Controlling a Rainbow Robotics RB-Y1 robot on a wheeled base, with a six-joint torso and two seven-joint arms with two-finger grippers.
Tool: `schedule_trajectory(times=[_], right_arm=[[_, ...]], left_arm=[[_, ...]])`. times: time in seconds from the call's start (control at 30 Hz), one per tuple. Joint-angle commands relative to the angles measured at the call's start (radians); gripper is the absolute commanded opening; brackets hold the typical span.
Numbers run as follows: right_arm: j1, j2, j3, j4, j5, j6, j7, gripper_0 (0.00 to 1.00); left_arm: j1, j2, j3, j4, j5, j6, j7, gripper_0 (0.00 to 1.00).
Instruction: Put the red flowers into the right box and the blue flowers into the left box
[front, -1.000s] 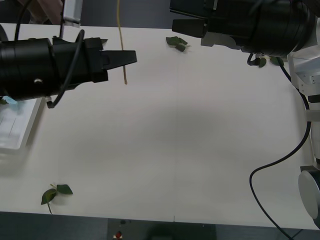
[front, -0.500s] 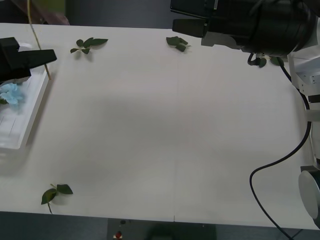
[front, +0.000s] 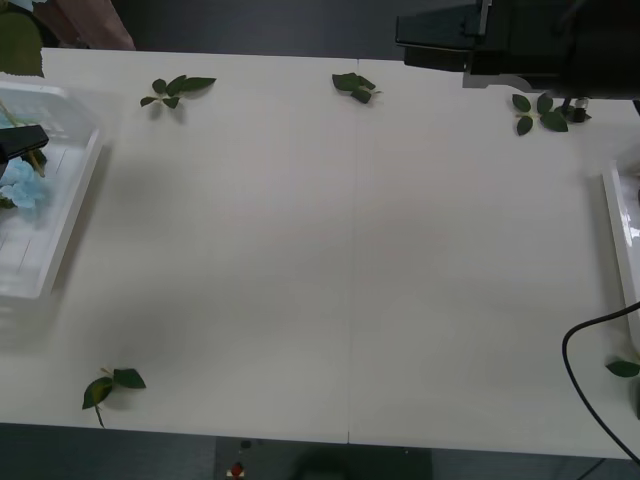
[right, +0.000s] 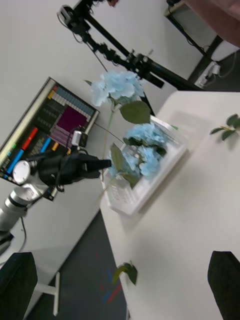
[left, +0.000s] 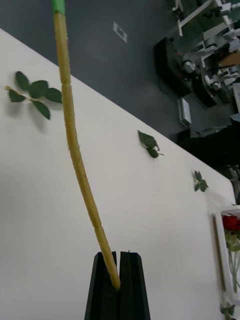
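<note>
The left gripper (left: 118, 267) is clamped tight on the bottom end of a yellow-green stem (left: 75, 150), with no gap left between the fingers. It belongs to one blue flower (right: 117, 86), gripped at the very end so that the head and leaves stand high, tilted, clear of what is already in the box.

On the table (front: 350, 280) in the front view, this gripper is placed at 9 o'clock, over the left box (front: 70, 215). Other blue flowers (right: 145, 147) are already laid inside. The held flower is judged to be at the drop-off stage. Lowering is probably needed before release, so the long stem is not tipped over the rim.

The right gripper (right: 120, 260) is spread wide and nothing is held in it. The right arm is high near 1 o'clock and has begun to shift right, well apart from the work, most likely kept away so the left arm's path is left free.

The right box (front: 612, 225) is set at 3 o'clock, and red flowers (left: 231, 222) are seen lying in it from the left wrist view. How many cannot be told.

Loose leaf sprigs (front: 177, 88) are scattered at 11, 12, 1, 4 and 7 o'clock. No flower is seen on the bare table, so the task is judged nearly finished.
</note>
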Motion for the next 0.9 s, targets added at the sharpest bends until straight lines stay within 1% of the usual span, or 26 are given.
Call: schedule_trajectory(times=[0.03,0.3,0.47,0.63,0.9], right_arm=[[0.027,-0.064,-0.056,-0.033,0.03,0.07,0.06,1.0],[0.09,-0.13,-0.151,-0.033,0.058,0.196,0.249,1.0],[0.133,-0.186,-0.187,-0.032,0.058,0.257,0.37,1.0],[0.162,-0.225,-0.214,-0.033,0.081,0.306,0.493,1.0],[0.173,-0.258,-0.26,-0.033,0.192,0.398,0.671,1.0]], left_arm=[[0.026,0.054,0.013,0.053,-0.028,0.012,-0.042,0.0],[0.026,0.061,0.004,0.18,-0.038,0.153,-0.063,0.0],[0.025,0.064,-0.05,0.225,-0.038,0.147,-0.079,0.0],[0.025,0.064,-0.074,0.277,-0.038,0.147,-0.085,0.0],[0.017,0.064,-0.125,0.289,-0.038,0.126,-0.097,0.01]])
